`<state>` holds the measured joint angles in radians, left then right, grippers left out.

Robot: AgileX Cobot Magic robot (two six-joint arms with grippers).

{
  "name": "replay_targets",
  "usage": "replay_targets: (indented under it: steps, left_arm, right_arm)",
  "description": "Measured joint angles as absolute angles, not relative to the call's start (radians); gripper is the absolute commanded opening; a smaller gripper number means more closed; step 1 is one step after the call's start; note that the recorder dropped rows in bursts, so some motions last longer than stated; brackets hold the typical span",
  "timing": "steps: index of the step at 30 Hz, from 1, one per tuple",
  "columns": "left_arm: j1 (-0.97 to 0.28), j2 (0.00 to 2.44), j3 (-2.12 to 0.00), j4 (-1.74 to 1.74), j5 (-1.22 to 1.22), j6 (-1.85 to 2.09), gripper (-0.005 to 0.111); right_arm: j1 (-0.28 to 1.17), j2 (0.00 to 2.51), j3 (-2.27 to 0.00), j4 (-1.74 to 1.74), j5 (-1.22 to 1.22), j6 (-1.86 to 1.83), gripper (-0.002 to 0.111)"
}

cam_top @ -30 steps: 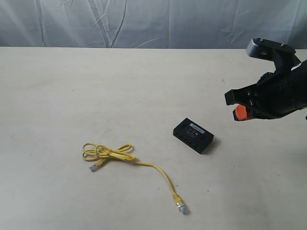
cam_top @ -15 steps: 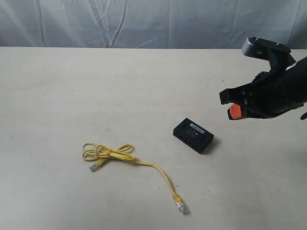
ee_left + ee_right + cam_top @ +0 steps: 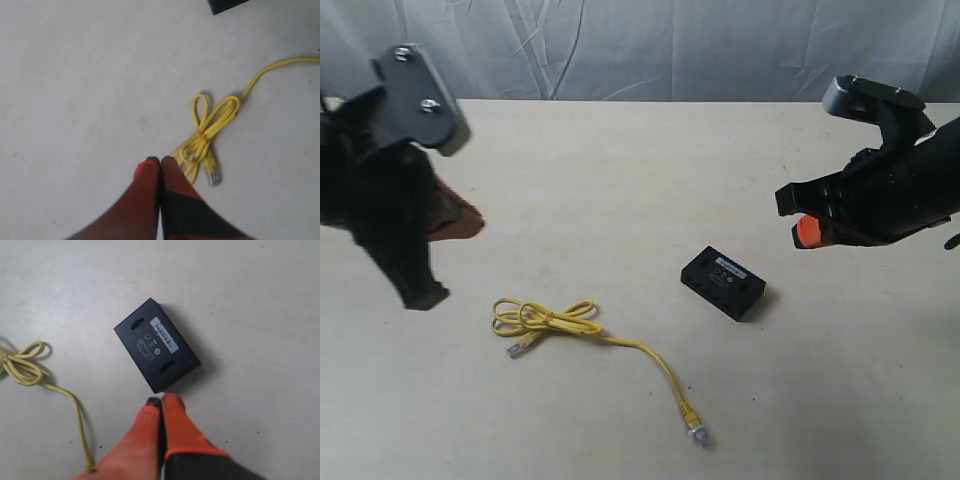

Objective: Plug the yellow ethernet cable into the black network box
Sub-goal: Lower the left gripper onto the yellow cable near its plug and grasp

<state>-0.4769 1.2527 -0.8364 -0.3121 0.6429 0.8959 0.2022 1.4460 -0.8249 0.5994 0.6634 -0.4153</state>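
Yellow ethernet cable (image 3: 548,320) is lying loose on the table (image 3: 620,170), apart from the black network box (image 3: 723,283); the approach is under way and nothing is grasped yet.
Left gripper (image 3: 160,162) is hovering over the cable's bundled loops, fingers pressed together and empty. Right gripper (image 3: 161,401) is hanging just beside the box's corner, likewise closed on nothing. Next, I judge, one must be opening onto a plug. The box's socket is not showing, and the left wrist view is cutting off the far plug.

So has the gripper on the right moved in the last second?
Yes, a little. The right gripper has drifted left, closer to the black box, which lies where it was on the table.
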Motion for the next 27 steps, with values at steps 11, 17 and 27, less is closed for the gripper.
replay_targets:
  steps: [11,17,27]
  left_arm:
    - [-0.676,1.657,-1.088,-0.324,0.694,1.134,0.000]
    - [-0.741,1.720,-1.097,-0.341,0.699,1.222,0.000]
    - [-0.746,1.842,-1.226,-0.357,0.733,1.341,0.000]
  right_arm:
    - [0.200,1.446,-0.825,0.556,0.663,-0.415,-0.001]
    - [0.095,1.446,-0.825,0.564,0.697,-0.415,-0.001]
    - [-0.016,1.446,-0.825,0.631,0.734,-0.444,-0.001]
